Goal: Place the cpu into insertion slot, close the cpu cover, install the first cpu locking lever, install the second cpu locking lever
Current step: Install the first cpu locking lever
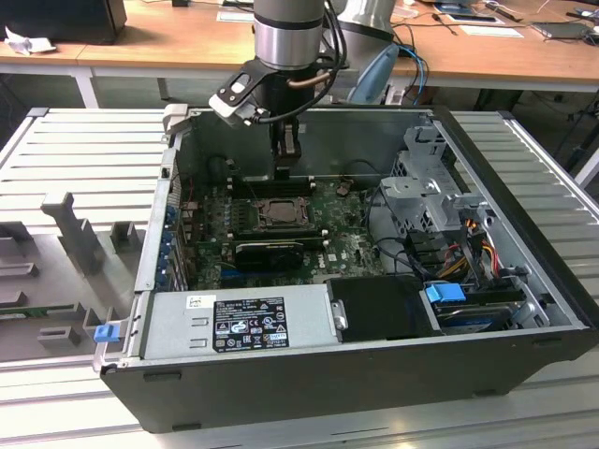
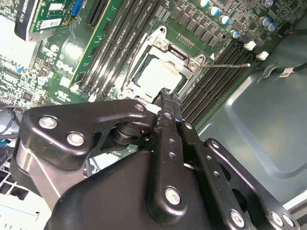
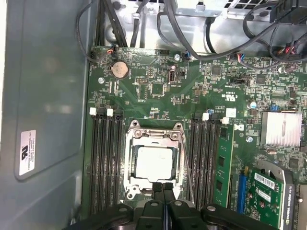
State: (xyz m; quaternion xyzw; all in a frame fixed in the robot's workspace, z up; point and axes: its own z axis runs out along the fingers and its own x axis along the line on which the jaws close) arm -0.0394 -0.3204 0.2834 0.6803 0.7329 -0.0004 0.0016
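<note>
- The black end effector, fingers pressed together, is hanging just beside the socket's edge.
- The pale, flat square cpu is lying framed by the silvery metal cover.

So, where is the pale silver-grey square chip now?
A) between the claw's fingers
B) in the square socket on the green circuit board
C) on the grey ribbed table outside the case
B: the pale silver-grey square chip lies inside the metal-framed square socket on the green circuit board.

Matt pale metal cpu, smooth black sheeny pincer, glossy green circuit board
</note>
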